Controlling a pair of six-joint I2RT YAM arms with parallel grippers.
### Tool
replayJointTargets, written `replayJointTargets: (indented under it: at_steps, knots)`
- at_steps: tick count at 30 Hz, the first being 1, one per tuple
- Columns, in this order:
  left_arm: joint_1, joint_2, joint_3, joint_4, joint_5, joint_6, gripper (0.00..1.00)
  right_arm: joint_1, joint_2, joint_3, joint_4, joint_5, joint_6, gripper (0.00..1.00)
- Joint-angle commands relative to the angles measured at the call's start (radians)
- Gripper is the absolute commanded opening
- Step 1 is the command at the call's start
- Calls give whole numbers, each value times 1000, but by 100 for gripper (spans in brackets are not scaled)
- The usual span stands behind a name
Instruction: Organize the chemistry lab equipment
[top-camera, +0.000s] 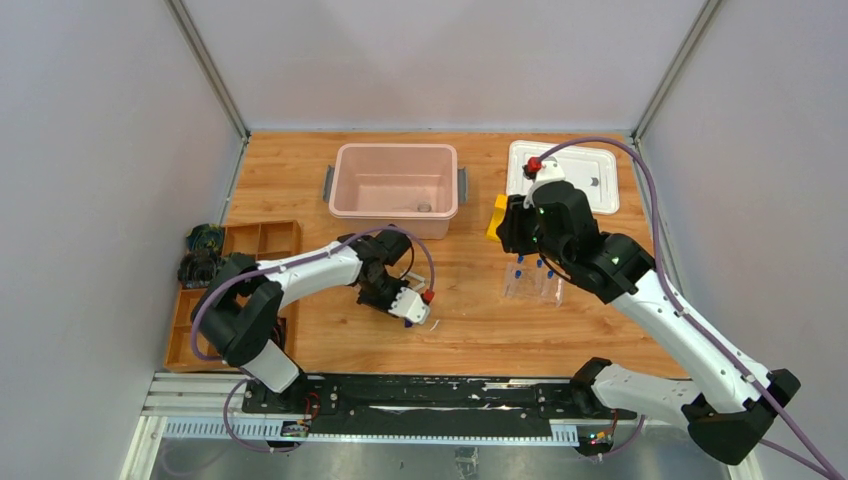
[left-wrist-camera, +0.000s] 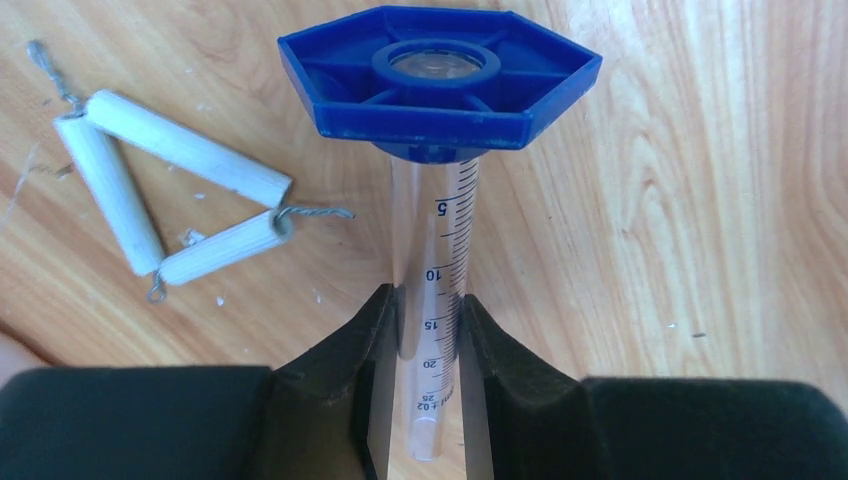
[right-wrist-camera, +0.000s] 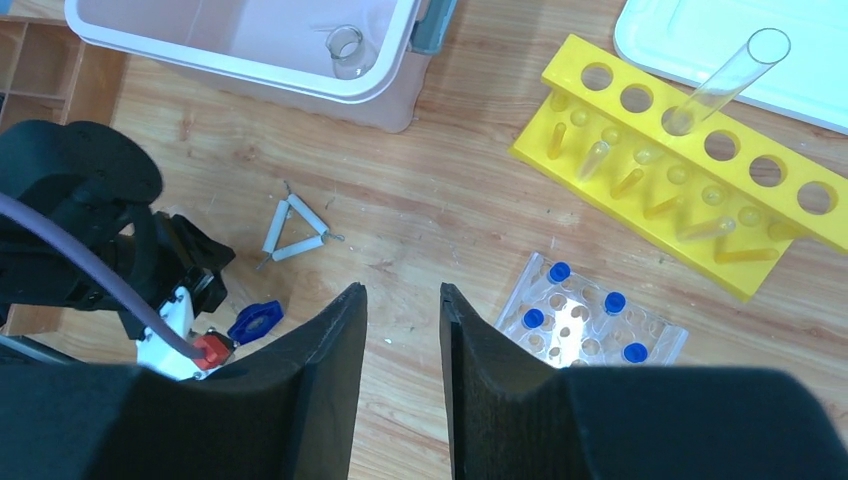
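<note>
Left pincer (left-wrist-camera: 428, 300) on clear, blue-based graduated cylinder (left-wrist-camera: 438, 215)

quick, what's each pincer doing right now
left pincer: closed on the clear measuring cylinder with the blue base
right pincer: open, holding nothing

- I see the table (left-wrist-camera: 700, 250) as pale wood, with visible grain and a soft sheen.
- The measuring tube (left-wrist-camera: 440, 250) looks clear and glossy; its blue foot (left-wrist-camera: 440, 85) is smooth plastic.
- The white triangle (left-wrist-camera: 170, 190) looks chalky and matt, on twisted metal wire (left-wrist-camera: 315, 212).
- The yellow rack (right-wrist-camera: 700, 190) is shiny plastic.
</note>
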Motion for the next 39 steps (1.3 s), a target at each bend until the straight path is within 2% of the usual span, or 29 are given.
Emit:
replayJointTargets:
  at_steps: [1,7,11,14,19,24,32,39]
  knots:
    - [-10,-112,40,-16,40,-176,0,-22,-29,12,-30,28,-7,36]
    - [-8,-253,278,-214,28,-280,0,-38,-55,19,-55,36,-12,35]
    - [77,-233,481,-273,24,-344,0,-48,-65,20,-62,38,-3,34]
    - [174,-151,628,-273,5,-409,0,-51,-64,12,-62,30,10,33]
    - [289,77,876,-272,-51,-507,0,-52,-60,1,-62,7,38,32]
    - [338,304,1063,-269,-90,-572,0,-52,-68,-12,-62,-13,58,31]
    - [339,460,1099,-166,-112,-655,0,-51,-76,-41,-61,-31,78,30]
    - [339,465,953,25,-190,-722,0,-49,-62,-60,-46,-70,83,32]
